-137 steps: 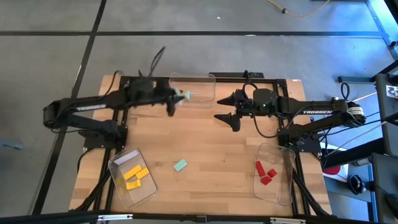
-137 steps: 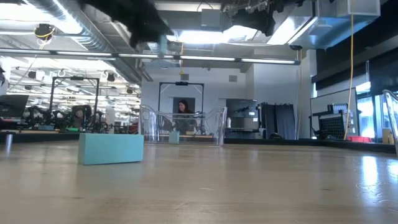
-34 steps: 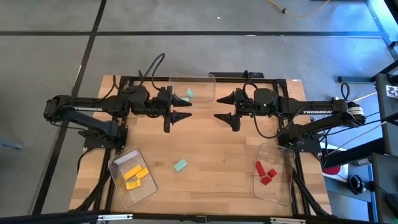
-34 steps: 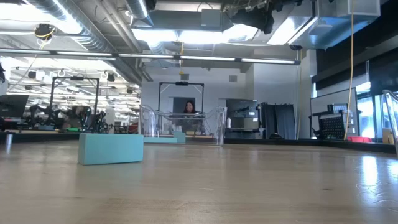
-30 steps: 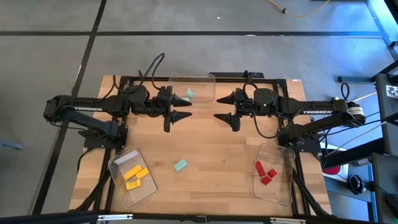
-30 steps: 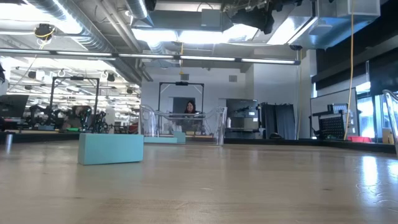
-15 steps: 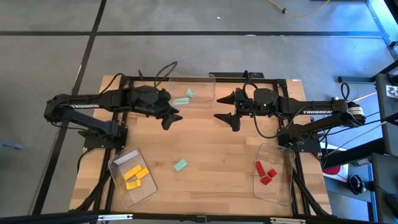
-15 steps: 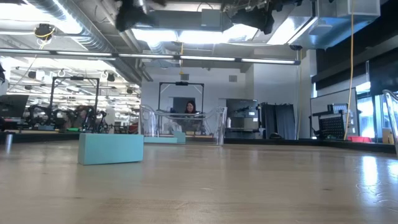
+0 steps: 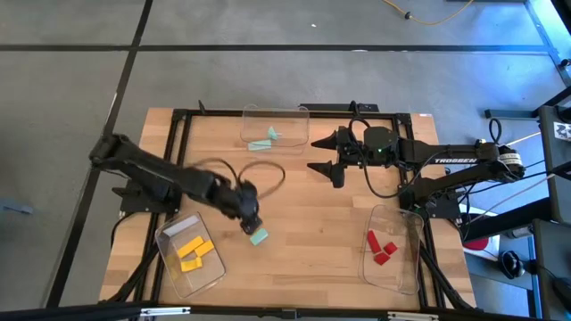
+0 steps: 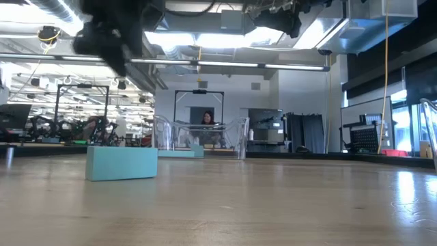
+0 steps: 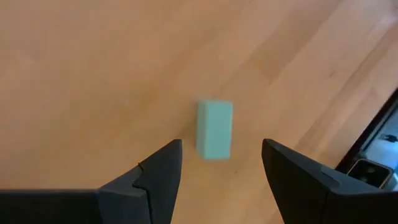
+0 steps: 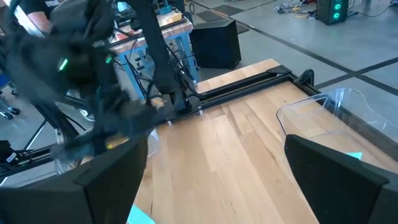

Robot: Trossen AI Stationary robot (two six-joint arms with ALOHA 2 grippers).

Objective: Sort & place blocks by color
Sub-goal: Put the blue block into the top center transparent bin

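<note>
A lone mint-green block (image 9: 259, 236) lies flat on the wooden table (image 9: 312, 223), near its middle; it also shows in the low view (image 10: 121, 163). My left gripper (image 9: 250, 223) hovers open above it, pointing steeply down. In the left wrist view the block (image 11: 215, 129) lies just ahead of the gap between the fingers (image 11: 160, 171), untouched. My right gripper (image 9: 326, 166) waits open in the air over the far middle of the table. Yellow blocks (image 9: 193, 253), red blocks (image 9: 381, 247) and two mint blocks (image 9: 267, 140) lie in three clear bins.
The clear bin with mint blocks (image 9: 299, 120) stands at the far edge. The bin with yellow blocks (image 9: 169, 234) is at the near left, close to my left gripper. The bin with red blocks (image 9: 406, 259) is at the near right. Bare wood lies between them.
My left gripper has swung from beside the far bin toward the table's near edge and down, ending over the lone mint block. It has tipped from about level to pointing steeply down and has rolled. Its fingers have stayed apart. The block has not moved.
</note>
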